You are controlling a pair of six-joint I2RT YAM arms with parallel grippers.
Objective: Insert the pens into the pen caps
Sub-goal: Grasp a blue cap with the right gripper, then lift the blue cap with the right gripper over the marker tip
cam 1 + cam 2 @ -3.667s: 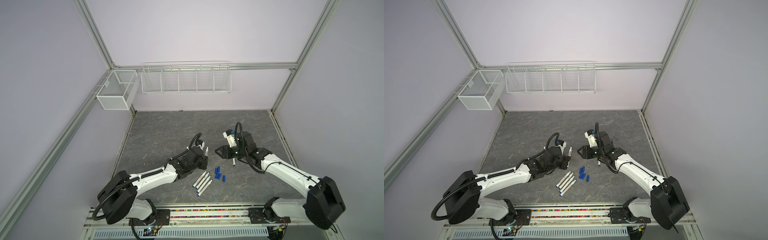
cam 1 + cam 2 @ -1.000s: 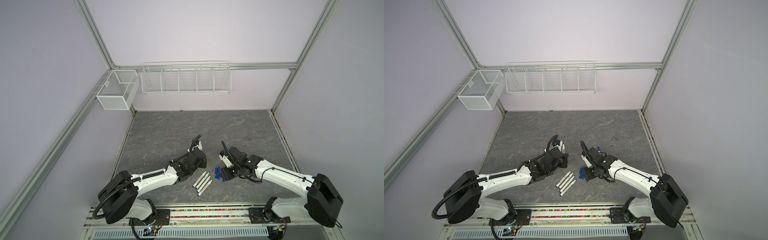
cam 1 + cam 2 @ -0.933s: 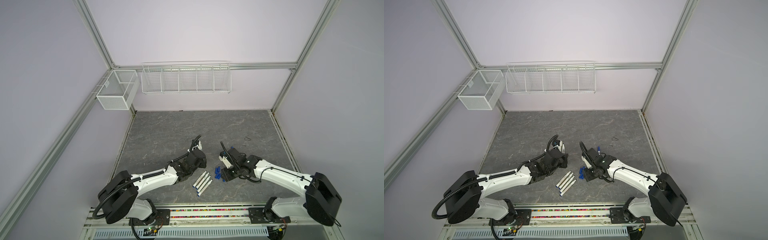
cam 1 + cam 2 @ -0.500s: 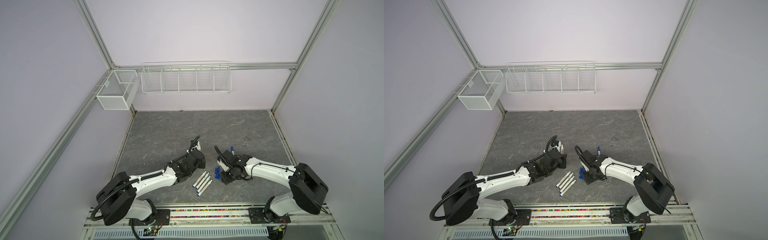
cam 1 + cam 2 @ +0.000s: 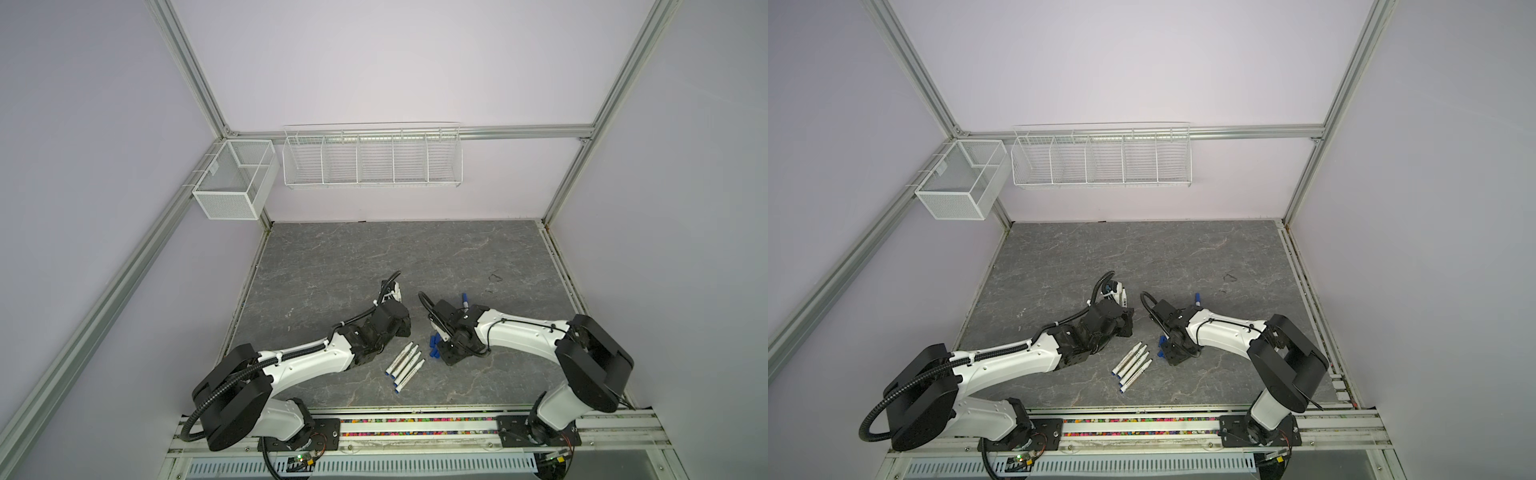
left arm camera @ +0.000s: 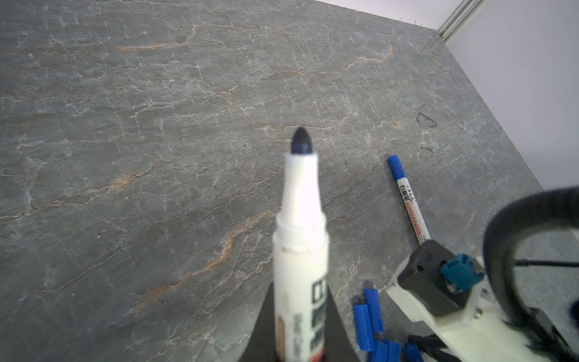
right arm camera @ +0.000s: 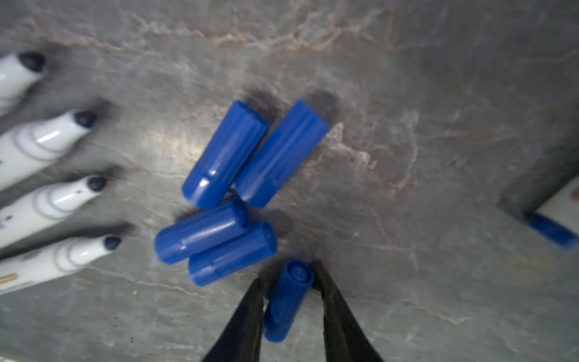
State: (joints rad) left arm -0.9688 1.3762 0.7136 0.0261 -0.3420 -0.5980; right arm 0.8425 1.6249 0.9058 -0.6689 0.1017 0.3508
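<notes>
with my left pincer (image 6: pixel 299 340) clamped on an uncapped pen (image 6: pixel 299 250), my right pincer (image 7: pixel 286 272) stood narrow astride a cap (image 7: pixel 286 302) on the near-centre worktop (image 7: pixel 438 125), grip unclear; next i needed to pinch and lift it.

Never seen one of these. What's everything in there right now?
table: one, grey marbled, underneath.
uncapped pens: four, white, side by side, front centre.
held pen: one, white, in left pincer.
capped pen: one, white and blue, behind right arm.
loose caps: four, blue, clustered by the pen tips.
fifth cap: one, blue, between right pincer's jaws.
wire rack: one, white, back wall.
mesh box: one, white, left rail.
left pincer: one, black, shut on held pen.
right pincer: one, black, astride fifth cap, grip unclear.
</notes>
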